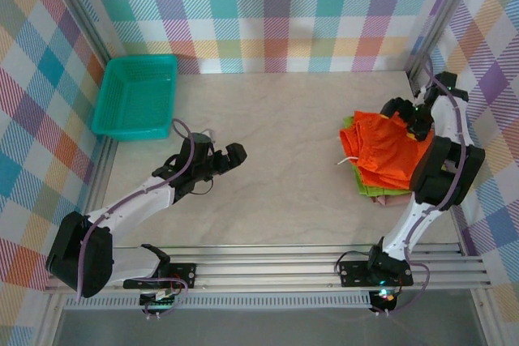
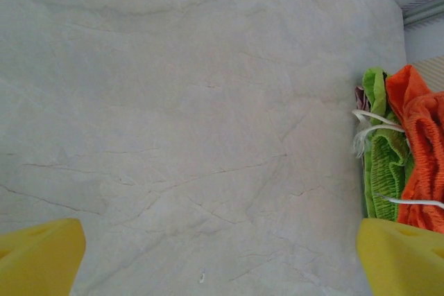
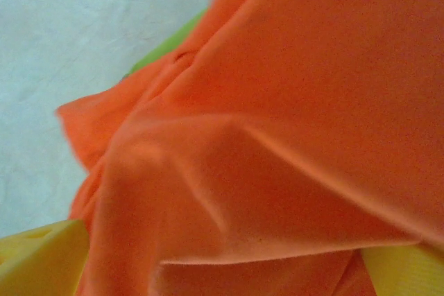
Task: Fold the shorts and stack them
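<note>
The shorts lie in one stack at the table's right side. The orange shorts (image 1: 388, 151) are on top, rumpled. The lime green shorts (image 1: 369, 188) stick out beneath them, and a strip of the pink shorts (image 1: 396, 198) shows at the bottom. My right gripper (image 1: 409, 121) hovers over the stack's far right corner. It is open, with orange cloth (image 3: 277, 102) spread under its yellow fingers (image 3: 38, 258). My left gripper (image 1: 228, 158) is open over bare table left of centre, its fingers (image 2: 38, 258) wide apart with nothing between them. The stack's edge (image 2: 385, 164) shows to its right.
A teal mesh basket (image 1: 136, 95) stands at the far left corner. Plaid walls close in the left, back and right sides. A metal rail (image 1: 268, 269) with both arm bases runs along the near edge. White drawstrings (image 2: 374, 119) hang off the stack's left side.
</note>
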You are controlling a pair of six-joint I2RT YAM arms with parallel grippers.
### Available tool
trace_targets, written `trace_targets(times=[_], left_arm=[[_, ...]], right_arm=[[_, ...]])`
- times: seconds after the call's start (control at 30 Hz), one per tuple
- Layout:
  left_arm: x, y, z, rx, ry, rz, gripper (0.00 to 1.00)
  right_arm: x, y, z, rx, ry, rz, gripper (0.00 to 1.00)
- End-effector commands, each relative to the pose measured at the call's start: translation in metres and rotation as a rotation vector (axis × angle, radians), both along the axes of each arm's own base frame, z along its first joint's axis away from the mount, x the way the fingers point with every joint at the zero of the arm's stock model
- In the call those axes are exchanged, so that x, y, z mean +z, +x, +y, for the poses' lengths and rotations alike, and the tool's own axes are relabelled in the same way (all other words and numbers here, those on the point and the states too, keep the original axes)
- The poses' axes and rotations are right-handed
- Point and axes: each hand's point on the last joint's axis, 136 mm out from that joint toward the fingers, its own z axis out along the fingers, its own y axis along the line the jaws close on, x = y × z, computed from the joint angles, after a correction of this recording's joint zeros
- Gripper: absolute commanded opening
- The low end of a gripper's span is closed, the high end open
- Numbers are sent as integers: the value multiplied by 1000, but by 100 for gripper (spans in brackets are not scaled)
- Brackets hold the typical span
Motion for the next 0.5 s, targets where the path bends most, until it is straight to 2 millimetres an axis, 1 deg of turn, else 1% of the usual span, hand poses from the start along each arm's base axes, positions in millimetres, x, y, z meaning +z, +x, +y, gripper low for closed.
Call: trace_targets(times=[0.0,0.03,0.1,0.17,0.2,0.27,0.37,0.47], left_arm=[[-1,-3,8,9,25,-8,100],[-2,-3,8,11,26,-8,100],[-2,-4,9,15,29,-9,100],[-3,-5,11,17,33,-7,100],[-2,-5,12,20,36,-9,100],[1,-6,16,28,53,-18,100],[13,-7,28,51,112,-51,100],[32,-7,52,115,218,-112,100]], right_arm=[[-21,3,-8,-38,38,-1,99],[-27,2,-10,-46,47,3,99],[-32,0,-10,-49,64,12,99],[-31,0,-9,-51,70,13,99],[-27,0,-8,-49,75,6,100],[-12,0,-4,-43,88,-34,99],[25,-2,7,-37,107,-144,99],[69,-12,20,-17,83,-271,100]])
